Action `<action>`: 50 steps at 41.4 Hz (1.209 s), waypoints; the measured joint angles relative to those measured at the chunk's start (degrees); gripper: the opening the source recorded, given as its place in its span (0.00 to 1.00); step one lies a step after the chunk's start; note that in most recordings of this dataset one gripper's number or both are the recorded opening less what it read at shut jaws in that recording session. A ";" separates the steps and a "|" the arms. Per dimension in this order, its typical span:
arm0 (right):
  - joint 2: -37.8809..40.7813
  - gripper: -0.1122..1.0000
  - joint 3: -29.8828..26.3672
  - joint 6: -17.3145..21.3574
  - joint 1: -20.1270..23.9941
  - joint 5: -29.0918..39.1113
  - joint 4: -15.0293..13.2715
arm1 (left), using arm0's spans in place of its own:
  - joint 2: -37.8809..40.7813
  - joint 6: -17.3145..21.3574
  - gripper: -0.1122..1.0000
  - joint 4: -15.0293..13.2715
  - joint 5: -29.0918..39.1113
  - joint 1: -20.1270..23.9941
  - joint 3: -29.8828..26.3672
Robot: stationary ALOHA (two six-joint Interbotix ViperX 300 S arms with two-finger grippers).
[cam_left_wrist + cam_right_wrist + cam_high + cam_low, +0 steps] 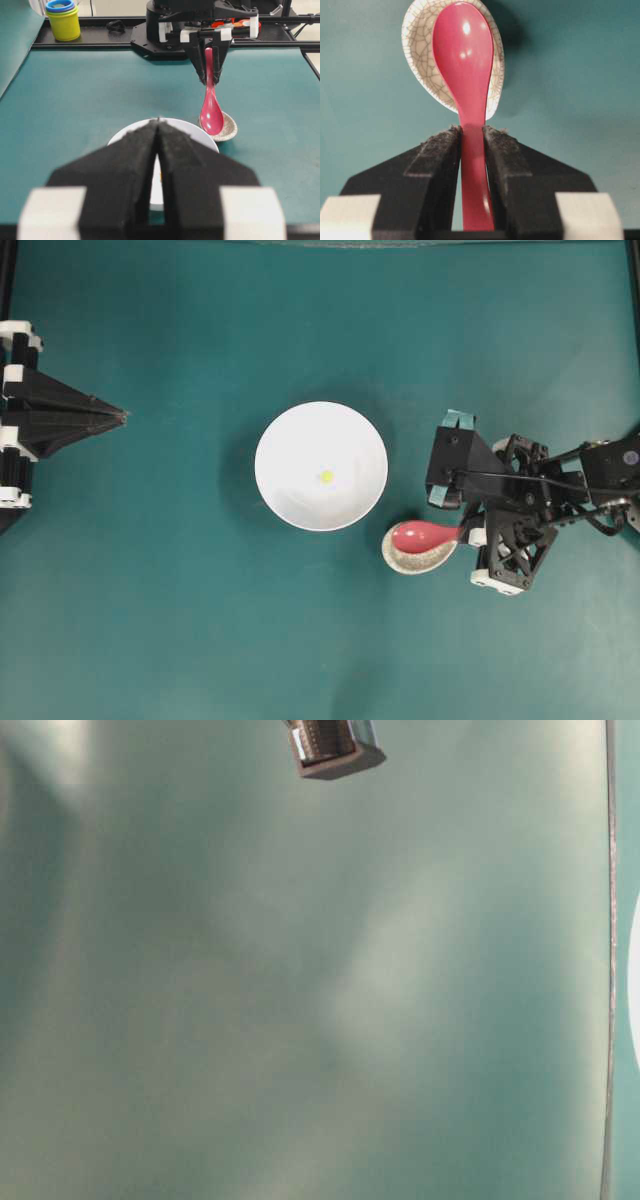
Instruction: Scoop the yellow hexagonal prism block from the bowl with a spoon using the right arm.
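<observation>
Right wrist view: spoon (465,75) is gripped by its handle in the right hand (472,145), scoop over the rest (420,75), for scooping; block (326,476) and bowl are out of view.

Even bright light, table-level view hazy (washed out), glossy spoon (464,55) glare

Open mat (180,570) around bowl (290,505)

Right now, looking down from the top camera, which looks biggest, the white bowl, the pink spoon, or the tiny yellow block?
From largest to smallest in the overhead view:
1. bowl
2. spoon, partly hidden by the right gripper
3. yellow block
</observation>
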 measured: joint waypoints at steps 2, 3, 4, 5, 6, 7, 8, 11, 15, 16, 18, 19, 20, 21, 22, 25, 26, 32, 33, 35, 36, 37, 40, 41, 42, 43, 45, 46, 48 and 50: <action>0.00 0.30 0.00 -0.09 0.00 0.00 -0.09 | 0.00 0.00 0.11 0.00 0.00 -0.09 0.00; -0.09 0.30 0.00 -0.09 -0.09 0.00 0.00 | 0.00 0.00 0.11 0.00 0.00 -0.09 0.00; -0.09 0.30 0.00 -0.09 -0.09 0.00 0.00 | 0.00 0.00 0.11 0.00 0.00 0.00 0.00; -0.09 0.30 0.00 0.00 0.00 0.00 -0.09 | 0.00 0.00 0.11 0.00 0.00 0.00 0.00; -0.09 0.30 0.09 -0.09 0.00 0.00 0.00 | 0.00 0.00 0.11 0.00 0.00 0.00 0.00; 0.00 0.30 0.09 -0.09 0.00 0.09 -0.09 | 0.00 0.00 0.11 0.00 0.00 0.00 0.00; 0.00 0.30 0.00 -0.09 0.00 0.00 0.00 | 0.00 0.00 0.11 0.00 0.00 0.00 0.00; 0.00 0.34 0.00 -0.09 -0.09 0.00 0.00 | 0.00 0.00 0.11 0.00 0.00 0.00 0.00; 0.00 0.46 0.00 -0.18 0.00 0.09 0.00 | 0.00 0.00 0.11 0.00 0.09 -0.09 0.00; -0.09 0.49 0.00 -0.18 0.00 0.00 0.00 | 0.00 0.00 0.11 0.00 0.00 -0.09 0.00; 0.00 0.52 0.00 -0.18 0.00 0.09 -0.09 | 0.00 0.00 0.11 0.00 0.00 -0.09 0.00; 0.00 0.53 0.00 -0.18 -0.09 0.09 0.00 | 0.00 0.00 0.11 0.00 0.00 0.00 0.09; 0.00 0.52 0.00 -0.09 0.00 0.09 0.00 | 0.00 0.00 0.11 0.00 0.00 0.00 0.00; 0.00 0.52 0.00 -0.18 0.00 0.09 -0.09 | 0.00 0.00 0.11 0.00 0.00 0.00 0.00; 0.00 0.52 0.00 -0.18 0.00 0.09 -0.09 | 0.00 0.00 0.11 0.00 0.00 0.00 0.00; 0.00 0.52 0.00 -0.09 -0.09 0.09 -0.35 | 0.00 0.00 0.11 0.00 0.00 -0.09 0.00; -0.09 0.52 0.00 -0.18 -0.09 0.09 -0.44 | 0.00 0.00 0.11 0.00 0.00 0.00 0.00; -0.09 0.52 0.00 -0.26 0.00 0.09 -0.79 | 0.00 0.00 0.11 0.00 0.00 0.00 0.00; 0.00 0.52 0.00 -0.26 0.00 0.09 -0.97 | 0.00 0.00 0.11 0.00 0.00 0.00 0.00; -0.09 0.52 0.09 -0.26 -0.09 -0.09 -1.49 | 0.00 0.00 0.11 0.00 0.00 -0.09 0.00; -0.09 0.52 0.09 -0.26 -0.09 -0.26 -1.76 | 0.00 0.00 0.11 0.00 0.00 -0.09 0.00; 0.00 0.52 0.26 -0.26 0.00 -0.53 -2.02 | 0.00 0.00 0.11 0.09 0.00 0.00 0.00; -0.35 0.52 0.88 -0.26 0.00 -2.11 -3.08 | 0.00 0.00 0.11 0.00 -0.35 0.00 0.00; -0.53 0.52 1.05 -0.26 0.00 -2.99 -3.43 | 0.00 0.00 0.11 0.00 -0.53 -0.09 0.00; -0.88 0.52 1.32 -0.26 -0.09 -3.96 -3.69 | 0.00 0.00 0.11 0.00 -0.70 -0.09 0.00; -1.32 0.52 1.76 -0.26 0.00 -5.36 -4.04 | 0.00 0.00 0.11 0.00 -0.97 0.00 0.00; -2.46 0.52 2.99 -0.26 0.00 -8.79 -5.01 | 0.09 0.00 0.11 0.00 -1.23 -0.09 0.00; -2.99 0.52 3.52 -0.26 0.00 -10.28 -5.45 | 0.18 0.00 0.11 0.00 -1.32 0.00 0.00; -4.48 0.52 5.01 -0.26 -0.09 -14.06 -6.68 | 0.44 0.00 0.11 0.00 -1.49 -0.09 0.09; -6.06 0.52 6.68 -0.26 -0.09 -18.02 -7.82 | 0.70 0.00 0.11 0.00 -1.58 0.00 0.00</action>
